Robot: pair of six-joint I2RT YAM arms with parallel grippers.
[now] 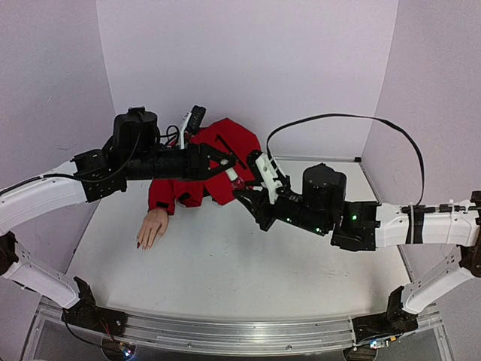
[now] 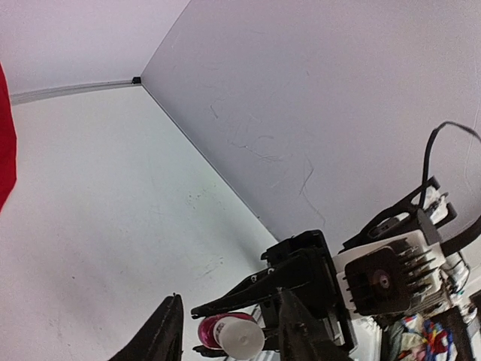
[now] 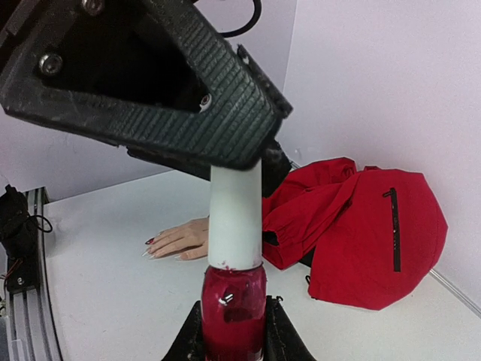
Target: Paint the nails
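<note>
Gripping the polish bottle (image 3: 234, 308) by its lower body, the right gripper (image 3: 233, 335) has its two dark fingers pressed against either side of the red glass at the bottom centre of the right wrist view, and the bottle stands upright. The bottle's white cap (image 3: 235, 214) rises straight up from it, and its top disappears behind a ribbed black finger (image 3: 150, 83) of the left gripper, which fills the upper left of that frame.

In the left wrist view the left gripper (image 2: 233, 297) sits at the bottom edge with its jaws parted, one on each side of the cap. A clear gap shows between the left-hand finger (image 2: 161, 331) and the bottle, while the other side is too dark to tell whether it touches.

From the top external view the two grippers meet just above the centre of the frame, over the lower right edge of the red jacket (image 1: 218, 150). The mannequin hand (image 1: 152, 228) lies flat on the white table (image 1: 225, 271) at centre left, coming out of the red sleeve with its fingers pointing toward the lower left. The nails (image 3: 150, 241) are at those fingertips, well apart from both grippers and the bottle. In the right wrist view some look dark red and others pale.
</note>
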